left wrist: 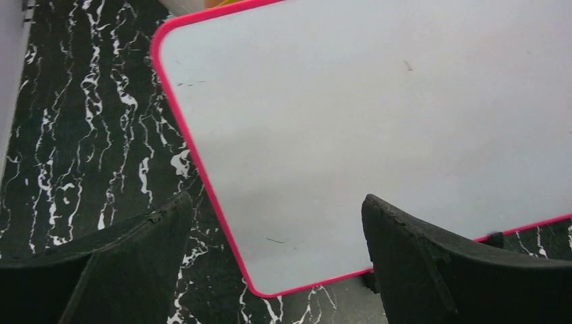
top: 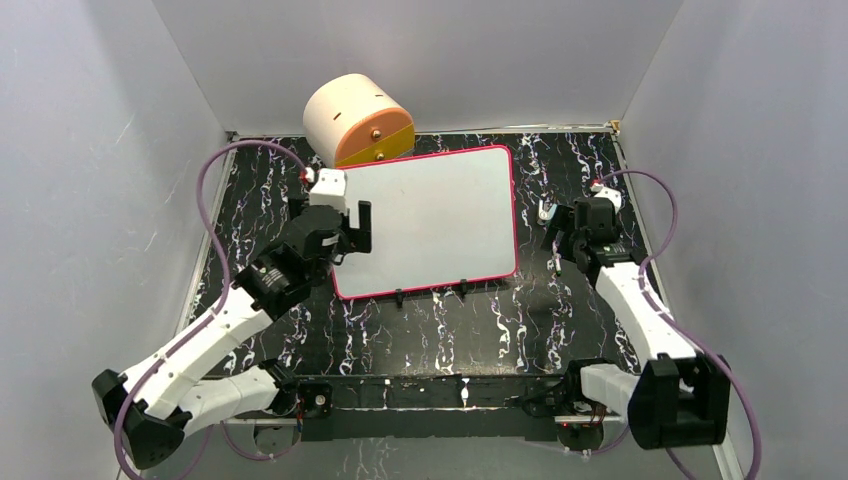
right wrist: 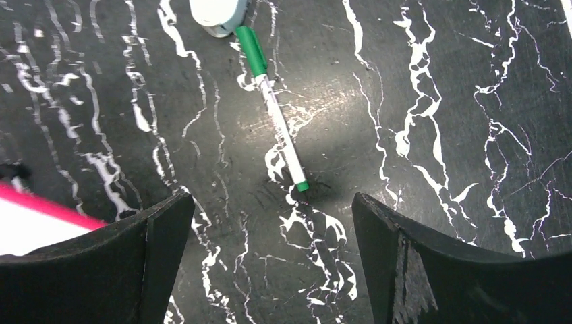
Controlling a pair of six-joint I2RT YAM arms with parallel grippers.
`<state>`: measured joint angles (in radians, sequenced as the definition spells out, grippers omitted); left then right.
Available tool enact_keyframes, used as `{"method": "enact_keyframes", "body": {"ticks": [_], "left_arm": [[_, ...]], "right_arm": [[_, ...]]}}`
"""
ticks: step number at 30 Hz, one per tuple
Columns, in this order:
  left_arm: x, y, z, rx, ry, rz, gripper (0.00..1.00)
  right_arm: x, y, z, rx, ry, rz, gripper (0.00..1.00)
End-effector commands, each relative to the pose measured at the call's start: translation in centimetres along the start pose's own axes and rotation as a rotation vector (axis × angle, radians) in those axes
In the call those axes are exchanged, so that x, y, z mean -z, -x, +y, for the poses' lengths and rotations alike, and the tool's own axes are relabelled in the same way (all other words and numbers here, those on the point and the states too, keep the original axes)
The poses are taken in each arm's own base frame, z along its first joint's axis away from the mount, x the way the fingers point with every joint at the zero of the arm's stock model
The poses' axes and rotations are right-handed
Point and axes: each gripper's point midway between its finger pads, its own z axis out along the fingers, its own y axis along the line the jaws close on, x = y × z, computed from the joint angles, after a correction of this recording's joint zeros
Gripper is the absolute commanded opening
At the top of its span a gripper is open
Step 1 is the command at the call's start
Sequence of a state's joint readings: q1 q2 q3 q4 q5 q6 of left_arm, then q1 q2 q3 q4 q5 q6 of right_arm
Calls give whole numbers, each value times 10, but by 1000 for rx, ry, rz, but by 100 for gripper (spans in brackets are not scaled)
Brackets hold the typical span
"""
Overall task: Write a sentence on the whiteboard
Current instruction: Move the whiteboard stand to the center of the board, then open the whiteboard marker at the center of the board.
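The whiteboard (top: 430, 220) lies flat mid-table, slightly askew. Its face is plain white with a few faint dark specks, and no lettering can be read on the marker (right wrist: 276, 128). Small black clips (top: 430, 292) line the board's near edge, outside a pink rim.

The left tool (left wrist: 276, 199) hangs open and holds nothing over the board's left edge. The right tool (right wrist: 271, 196) gapes above the marker, which lies on bare table right of the board, its green cap touching a white object (right wrist: 216, 13).

The table (top: 400, 340) is black with white veins, grey walls close three sides, and a cream-and-orange drum (top: 358, 120) sits behind the board.
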<state>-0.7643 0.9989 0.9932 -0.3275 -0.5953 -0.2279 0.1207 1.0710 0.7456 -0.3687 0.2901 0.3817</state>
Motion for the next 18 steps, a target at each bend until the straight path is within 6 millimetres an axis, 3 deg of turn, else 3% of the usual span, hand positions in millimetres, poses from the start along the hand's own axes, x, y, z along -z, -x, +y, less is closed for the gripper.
{"method": "enact_keyframes", "body": {"ticks": [1,8,18], "left_arm": [[3,4,20,30,8,-49,93],[17,9,51,59,105,-137,92],[15,8,60,97,130,-144,91]], "right_arm": [[-13,17,-4,-23,-33,12,93],[-54,6,0,-22,-3,128,75],[-98,-9,10,21,9,254,54]]}}
